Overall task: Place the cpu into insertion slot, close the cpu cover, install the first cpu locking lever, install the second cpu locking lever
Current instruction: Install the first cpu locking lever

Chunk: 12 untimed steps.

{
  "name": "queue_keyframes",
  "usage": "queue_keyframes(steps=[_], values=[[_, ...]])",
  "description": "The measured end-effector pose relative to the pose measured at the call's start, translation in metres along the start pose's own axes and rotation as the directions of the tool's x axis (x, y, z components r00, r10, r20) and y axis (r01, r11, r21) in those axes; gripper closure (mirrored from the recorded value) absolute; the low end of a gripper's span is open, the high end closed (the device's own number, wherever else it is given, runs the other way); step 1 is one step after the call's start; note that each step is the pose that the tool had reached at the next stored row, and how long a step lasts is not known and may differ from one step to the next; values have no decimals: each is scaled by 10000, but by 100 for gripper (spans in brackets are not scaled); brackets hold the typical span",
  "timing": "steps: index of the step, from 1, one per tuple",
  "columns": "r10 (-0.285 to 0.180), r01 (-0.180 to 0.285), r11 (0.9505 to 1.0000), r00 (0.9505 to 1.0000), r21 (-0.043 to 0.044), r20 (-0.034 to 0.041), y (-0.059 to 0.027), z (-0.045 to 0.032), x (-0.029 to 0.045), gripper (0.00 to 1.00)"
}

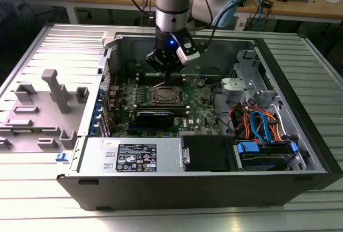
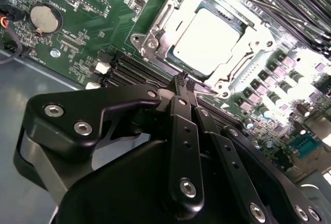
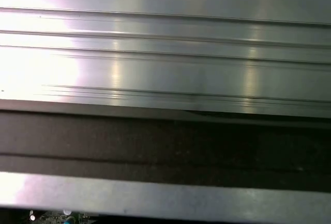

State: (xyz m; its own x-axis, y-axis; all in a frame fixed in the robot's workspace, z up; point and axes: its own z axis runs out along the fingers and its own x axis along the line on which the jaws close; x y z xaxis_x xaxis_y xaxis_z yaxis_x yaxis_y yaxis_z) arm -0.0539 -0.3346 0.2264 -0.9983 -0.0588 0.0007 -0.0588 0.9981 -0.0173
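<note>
A: Over the open computer case (image 1: pixel 300 135), just above the socket, hangs the gripper (image 2: pixel 184 83). Which step is this?

B: I judge the first one done. One cpu (image 2: pixel 207 40) lies flat in the insertion slot (image 2: pixel 150 43) on the green motherboard (image 2: pixel 83 38), its dull silver top showing plainly in the second wrist view. Whether the cpu cover is already down over it, I cannot tell; a silvery frame surrounds the chip, but cover and socket rim are hard to separate.

A: And the fingers?

B: Pressed together, tips meeting, holding nothing. They point at the edge of the socket nearest the long black memory slots (image 2: pixel 129 71), close above it; contact I cannot confirm.

A: So what does the work call for now?

B: My guess is a fine downward push on thin metal, a cover edge or a lever, needing careful aim so the tips miss the chip.

A: Counts?

B: One arm, one gripper, one chip, one socket, one round coin battery (image 2: pixel 44 18)
</note>
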Motion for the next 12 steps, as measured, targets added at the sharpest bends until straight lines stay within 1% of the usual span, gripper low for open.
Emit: queue_keyframes(steps=[2, 6, 12], values=[[0, 0, 10000, 10000, 0, 0, -1, 5, -13, 89], [0, 0, 10000, 10000, 0, 0, -1, 30, -17, 89], [0, 0, 10000, 10000, 5, 0, -1, 34, -38, 89]])
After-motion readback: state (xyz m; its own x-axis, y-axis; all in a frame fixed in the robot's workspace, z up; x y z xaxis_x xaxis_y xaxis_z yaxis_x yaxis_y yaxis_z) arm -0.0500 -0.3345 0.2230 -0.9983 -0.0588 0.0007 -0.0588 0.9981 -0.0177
